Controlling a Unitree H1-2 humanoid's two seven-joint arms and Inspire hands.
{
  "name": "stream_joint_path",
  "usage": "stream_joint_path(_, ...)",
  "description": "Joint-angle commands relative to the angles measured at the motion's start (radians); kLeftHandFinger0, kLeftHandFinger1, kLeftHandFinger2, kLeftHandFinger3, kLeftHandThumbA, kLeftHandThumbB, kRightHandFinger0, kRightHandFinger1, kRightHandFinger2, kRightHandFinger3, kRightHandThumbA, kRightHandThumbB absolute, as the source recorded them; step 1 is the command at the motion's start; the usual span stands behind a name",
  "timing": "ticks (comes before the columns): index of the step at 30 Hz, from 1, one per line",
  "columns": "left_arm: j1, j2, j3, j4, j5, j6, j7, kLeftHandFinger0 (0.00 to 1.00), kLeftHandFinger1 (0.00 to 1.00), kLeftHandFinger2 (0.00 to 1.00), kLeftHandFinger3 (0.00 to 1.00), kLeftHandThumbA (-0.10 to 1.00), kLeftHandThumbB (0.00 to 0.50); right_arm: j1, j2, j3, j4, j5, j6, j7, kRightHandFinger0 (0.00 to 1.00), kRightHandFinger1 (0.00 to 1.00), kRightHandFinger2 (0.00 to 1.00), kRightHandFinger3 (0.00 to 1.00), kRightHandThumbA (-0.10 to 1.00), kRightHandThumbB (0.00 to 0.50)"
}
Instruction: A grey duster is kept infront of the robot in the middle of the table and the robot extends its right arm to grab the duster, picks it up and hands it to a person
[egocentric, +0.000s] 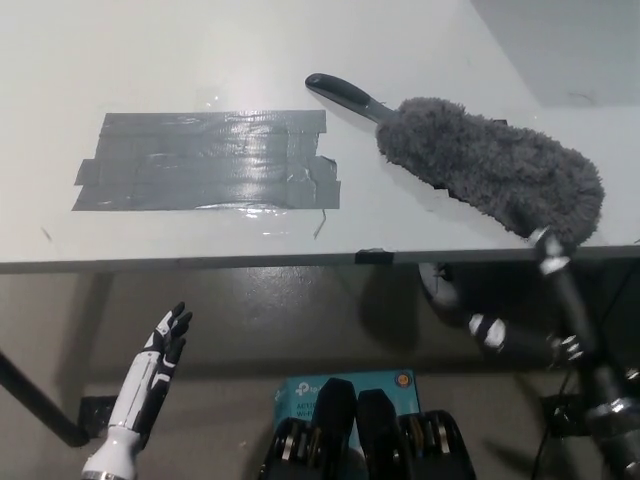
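The grey fluffy duster (490, 165) lies on the white table (120, 60) at the right. Its black handle (345, 95) points up and to the left. Its fluffy end reaches close to the table's front edge. My black right hand (505, 310) is at the lower right, in front of that edge and raised well above the table top. Its fingers are spread and hold nothing, and one fingertip (547, 248) shows against the fluffy end. My white left hand (160, 360) rests at the lower left below the table edge, open.
A large patch of shiny grey tape (210, 160) covers the table's middle left. A teal box (345, 388) lies on the floor under the table. A black table leg (30, 400) slants at the lower left. The table top runs on past the duster.
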Motion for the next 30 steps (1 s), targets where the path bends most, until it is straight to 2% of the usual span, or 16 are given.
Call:
stream_joint_path(1,0.001,0.005,-0.003,-0.009,0.018,-0.078,0.016,1.0,1.0,1.0,1.0,1.0,0.35,-0.185,-0.08,-0.042,-0.114,-0.077,0.221,0.068,1.0,1.0,1.0,1.0,1.0,0.355)
stream_joint_path(4,0.0,0.005,-0.004,-0.004,0.025,-0.083,0.02,1.0,1.0,1.0,1.0,1.0,0.351,-0.316,-0.134,-0.018,-0.038,-0.106,0.336,0.125,1.0,1.0,1.0,1.0,1.0,0.373)
stream_joint_path(7,-0.005,0.002,-0.003,-0.004,0.018,-0.079,0.016,1.0,1.0,1.0,1.0,1.0,0.351,-0.41,-0.159,0.011,0.045,-0.147,0.385,0.14,1.0,1.0,1.0,1.0,1.0,0.376)
stream_joint_path(10,-0.008,0.006,-0.003,-0.001,0.022,-0.085,0.016,1.0,1.0,1.0,1.0,1.0,0.35,-0.541,-0.175,0.057,0.198,-0.17,0.443,0.171,1.0,1.0,1.0,1.0,1.0,0.401)
stream_joint_path(16,-0.013,0.006,-0.003,-0.002,0.028,-0.087,0.018,1.0,1.0,1.0,1.0,1.0,0.354,-0.749,-0.162,0.139,0.546,-0.199,0.452,0.177,1.0,1.0,1.0,1.0,1.0,0.437)
stream_joint_path(24,-0.018,0.003,-0.005,-0.009,0.035,-0.073,0.017,1.0,1.0,1.0,1.0,1.0,0.364,-0.92,-0.109,0.199,0.93,-0.187,0.408,0.157,1.0,1.0,1.0,1.0,1.0,0.441)
stream_joint_path(28,-0.023,0.001,-0.006,-0.011,0.044,-0.069,0.022,1.0,1.0,1.0,1.0,1.0,0.366,-0.977,-0.07,0.236,1.09,-0.197,0.4,0.15,1.0,1.0,1.0,1.0,1.0,0.496)
stream_joint_path(30,-0.025,0.002,-0.008,-0.012,0.053,-0.073,0.026,1.0,1.0,1.0,1.0,1.0,0.364,-0.987,-0.058,0.239,1.133,-0.187,0.388,0.145,1.0,1.0,1.0,1.0,1.0,0.5)
